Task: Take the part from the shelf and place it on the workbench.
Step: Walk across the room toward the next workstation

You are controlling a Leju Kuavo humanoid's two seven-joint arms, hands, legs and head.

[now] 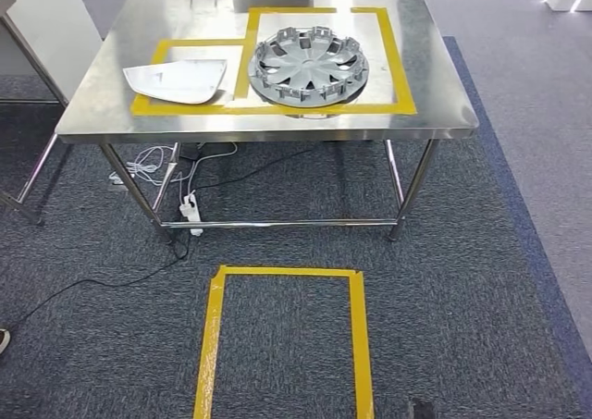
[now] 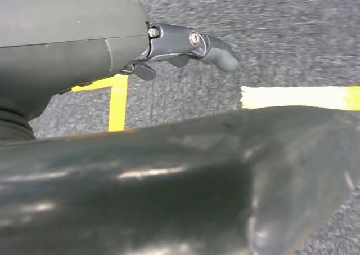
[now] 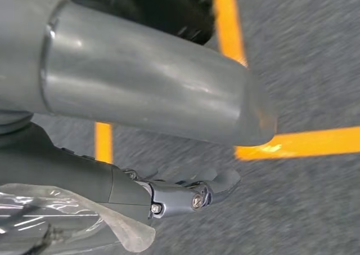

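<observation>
L hand (image 2: 187,47): hangs at robot's side above carpet; fingers (image 2: 219,57) stretched out, loosely apart, nothing in them. R hand (image 3: 187,193): also hanging; fingers (image 3: 225,182) extended and close together. Clear plastic film (image 3: 76,221) lies against the palm side; can't tell whether it is gripped or what it wraps.

Outward: both wrist views show grey carpet (image 1: 453,299) and yellow floor tape; head view places the taped square (image 1: 286,340) just ahead of the robot. Beyond it, steel desk (image 1: 433,67) with two taped bays. Wheel cover (image 1: 308,66) sits in the larger bay, rim just overhanging the tape on the near side. White panel (image 1: 178,79) lies in the smaller bay, beside the cover. Cables and power strip (image 1: 190,214) on floor under desk.

Judgement: parts appear delivered; shelf out of sight.

Risks:
- Film on R hand may snag or hide a grip fault.
- Cables near desk leg: trip hazard if robot steps fwd-left.
- Arm swing close to desk edge could knock the cover out of its bay.
</observation>
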